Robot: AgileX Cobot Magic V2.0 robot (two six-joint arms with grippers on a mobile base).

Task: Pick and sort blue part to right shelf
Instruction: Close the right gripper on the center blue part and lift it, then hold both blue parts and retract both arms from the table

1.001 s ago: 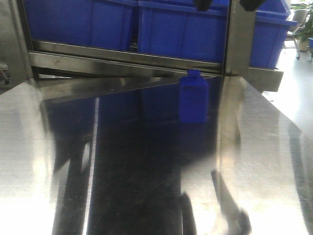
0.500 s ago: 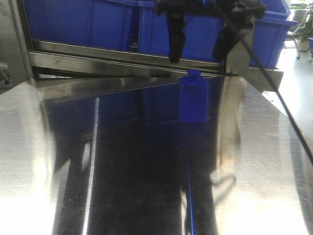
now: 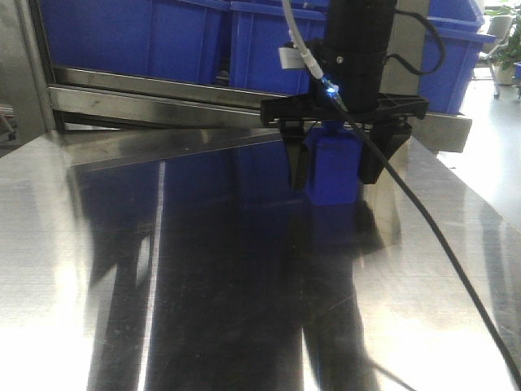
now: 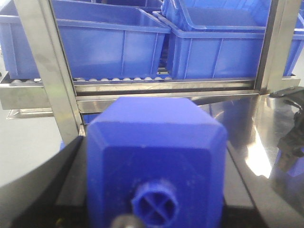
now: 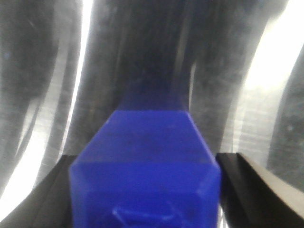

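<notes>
A blue bottle-shaped part (image 3: pixel 334 175) stands upright on the steel table (image 3: pixel 203 269) near the shelf. My right gripper (image 3: pixel 335 167) has come down over it, open, with one black finger (image 3: pixel 298 167) on each side. In the right wrist view the part (image 5: pixel 145 161) fills the space between the fingers (image 5: pixel 247 190). My left gripper (image 4: pixel 154 199) is out of the front view. It is shut on a second blue part (image 4: pixel 156 142), cap end toward the camera, held in front of the shelf.
Blue bins (image 3: pixel 146 32) sit on the shelf's roller rail (image 3: pixel 203 94) behind the table. A steel upright (image 3: pixel 403 57) stands just behind the part. The right arm's cable (image 3: pixel 423 220) hangs across the table's right side.
The right gripper has dropped from above the shelf rail down around the blue part. The part has moved slightly to the right.
</notes>
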